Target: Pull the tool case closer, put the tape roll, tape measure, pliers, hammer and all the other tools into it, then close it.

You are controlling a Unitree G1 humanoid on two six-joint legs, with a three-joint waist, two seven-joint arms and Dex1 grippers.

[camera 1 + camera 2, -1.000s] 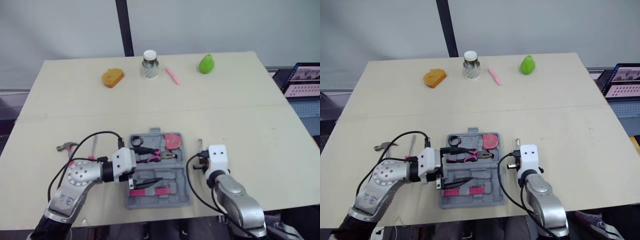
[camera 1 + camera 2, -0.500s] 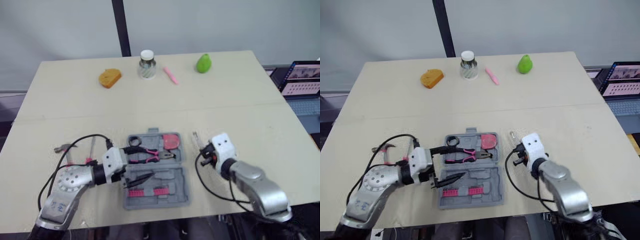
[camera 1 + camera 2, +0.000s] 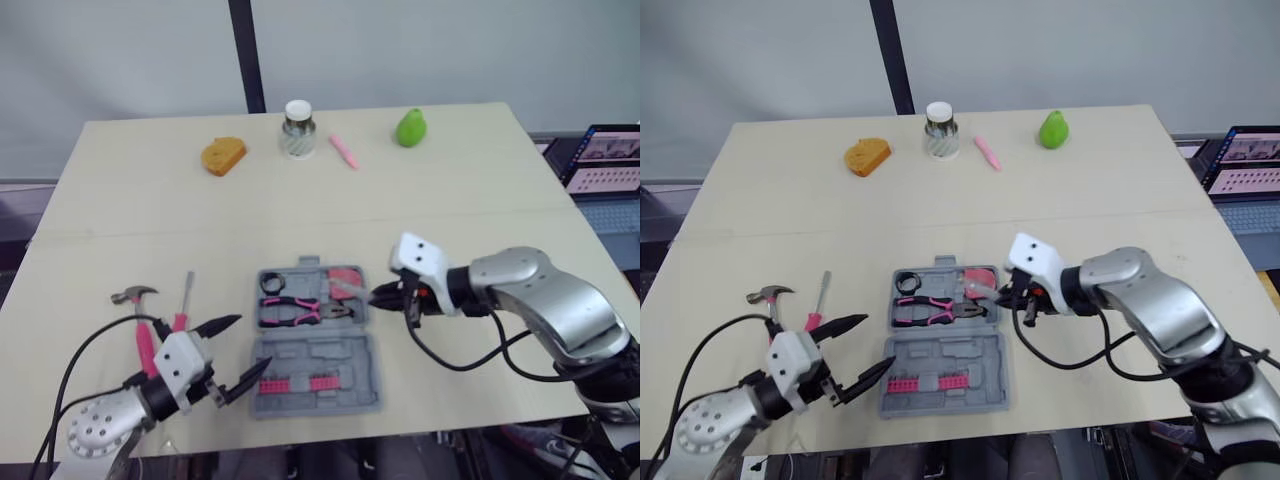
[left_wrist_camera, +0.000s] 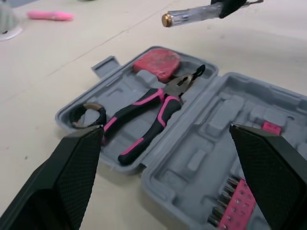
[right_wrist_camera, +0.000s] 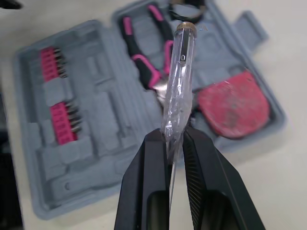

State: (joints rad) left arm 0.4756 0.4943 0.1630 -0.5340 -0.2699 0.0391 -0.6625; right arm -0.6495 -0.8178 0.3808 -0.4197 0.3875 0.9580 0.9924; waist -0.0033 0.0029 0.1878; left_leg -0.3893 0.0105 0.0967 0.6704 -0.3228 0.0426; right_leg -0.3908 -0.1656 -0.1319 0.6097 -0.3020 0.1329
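Right claw [image 5: 173, 136] is gripping one clear screwdriver [image 5: 177, 86] above the open grey tool case [image 3: 330, 350] on the tabletop [image 3: 300, 200], holding one pliers [image 3: 300, 310], one tape roll [image 3: 272, 283], one red tape measure [image 3: 345, 278]; left claw [image 3: 255, 340] is hanging released beside it.

The bench [image 3: 480, 200] before me has a pale beige top, matte and plain. A thin seam [image 3: 300, 226] crosses it from the left edge to the right edge, about midway between the far and near edges. Behind the far edge rises a flat grey-white wall [image 3: 450, 50] without windows. A black pole [image 3: 246, 55] stands upright against it, behind the far edge and a little left of its middle. Past the right edge, just beside the bench, an open laptop [image 3: 608, 150] has its screen lit. Past the left edge the floor [image 3: 14, 205] looks dark, and I cannot tell more. The light is even and soft, with only faint shadows on the top.
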